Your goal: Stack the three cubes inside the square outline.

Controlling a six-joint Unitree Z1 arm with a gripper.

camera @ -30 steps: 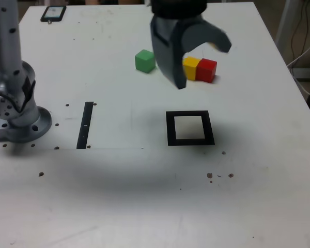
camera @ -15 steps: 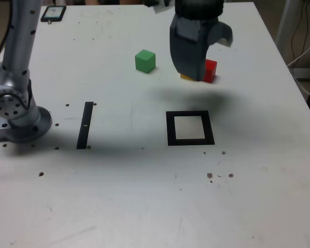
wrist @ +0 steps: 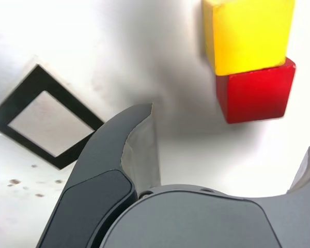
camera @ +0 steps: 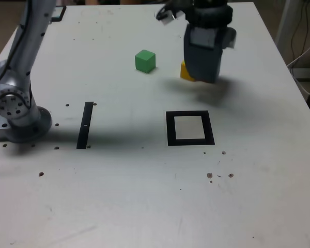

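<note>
Wrist view: open gripper (wrist: 232,150) empty above red cube (wrist: 256,91), touching yellow cube (wrist: 248,33); likely light, rigid; grip free opposite faces.

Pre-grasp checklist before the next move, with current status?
1. Jaws open: ok. The gripper is spread and holds nothing.
2. Red cube lined up between the fingers: ok in the wrist view; the exterior view hides it behind the gripper.
3. Neighbour clearance: not ok. The yellow cube touches the red cube, so a finger may nudge it.
4. Gripper height above the table: cannot tell.
5. Square outline free: ok, nothing inside it.
6. Green cube out of the way: ok, it stands apart, toward the exterior view's left.
</note>
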